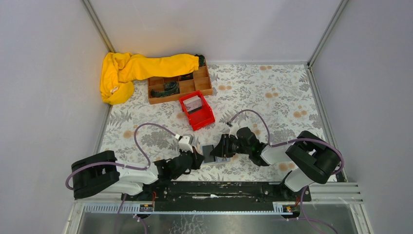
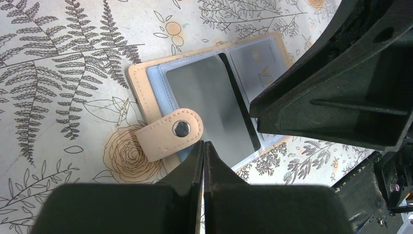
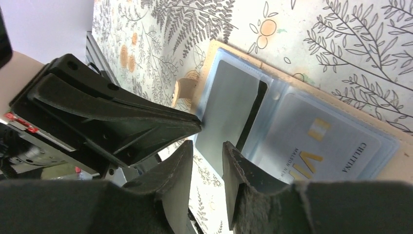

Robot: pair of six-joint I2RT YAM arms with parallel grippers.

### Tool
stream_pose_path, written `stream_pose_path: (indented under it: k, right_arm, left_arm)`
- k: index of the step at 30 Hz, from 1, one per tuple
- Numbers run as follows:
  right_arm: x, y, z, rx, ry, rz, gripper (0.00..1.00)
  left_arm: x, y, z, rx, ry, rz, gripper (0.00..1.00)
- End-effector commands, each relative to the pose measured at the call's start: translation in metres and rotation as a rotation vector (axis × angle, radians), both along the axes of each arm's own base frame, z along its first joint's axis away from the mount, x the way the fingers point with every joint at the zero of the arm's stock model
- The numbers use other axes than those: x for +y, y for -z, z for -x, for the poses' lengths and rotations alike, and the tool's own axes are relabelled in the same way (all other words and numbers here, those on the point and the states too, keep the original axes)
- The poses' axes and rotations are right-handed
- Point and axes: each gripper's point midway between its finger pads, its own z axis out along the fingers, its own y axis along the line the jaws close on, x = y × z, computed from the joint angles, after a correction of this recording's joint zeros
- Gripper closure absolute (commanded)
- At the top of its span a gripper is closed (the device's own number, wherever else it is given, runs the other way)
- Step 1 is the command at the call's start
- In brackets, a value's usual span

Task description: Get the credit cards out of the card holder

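grey walls close round a table (image 1: 272, 92) under a leaf-and-flower cloth, with a yellow cloth (image 1: 141, 66) and a wooden tray (image 1: 187, 87) at the far side and a red bin (image 1: 204, 119) nearer the middle. the card holder (image 2: 146, 83) lies open and flat at the near edge, between the two arms, with its snap tab (image 2: 170, 134) folded across one end. the left gripper (image 2: 203, 146) is clenched tight with nothing between its fingers, the tips resting at the holder's near edge, seemingly pinning it down. the right gripper (image 3: 207, 151) stands partly open, its fingers above the striped side of a grey card (image 2: 209, 102) but not pinching it. that card sits askew in its clear sleeve, and its end lies within the holder's edge. beside it a whitish card (image 3: 316, 141) with gold letters is fully tucked in its sleeve. a pale flat piece (image 1: 193, 103) rests in the red bin, likely a card already taken out. so the job looks part done: at least two cards are left, and whether more hide behind them cannot be told.
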Motion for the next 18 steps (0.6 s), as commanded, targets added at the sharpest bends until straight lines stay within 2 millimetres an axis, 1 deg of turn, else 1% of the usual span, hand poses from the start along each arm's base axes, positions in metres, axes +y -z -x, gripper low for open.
stream_pose_path:
  k: [1,6,9,11,14,18]
  right_arm:
    - [0.003,-0.006,-0.009,-0.057,0.015,0.02,0.64]
    - [-0.001,-0.003,-0.013,-0.071,0.025,0.062,0.64]
    - [-0.002,-0.001,-0.014,-0.073,0.03,0.07,0.63]
    - [-0.002,0.0,-0.014,-0.072,0.027,0.07,0.64]
    - [0.0,0.002,-0.013,-0.064,0.021,0.063,0.63]
    - [0.003,0.002,-0.012,-0.056,0.015,0.047,0.64]
  left_arm:
    - [0.007,-0.002,-0.001,-0.01,-0.027,0.005,1.0]
    - [0.01,-0.01,-0.005,-0.035,-0.037,-0.004,1.0]
    - [0.014,-0.011,-0.006,-0.043,-0.049,-0.017,1.0]
    - [0.016,-0.009,-0.006,-0.043,-0.053,-0.028,1.0]
    - [0.021,-0.001,-0.006,-0.034,-0.061,-0.058,1.0]
    - [0.021,0.008,-0.004,-0.016,-0.058,-0.075,1.0]
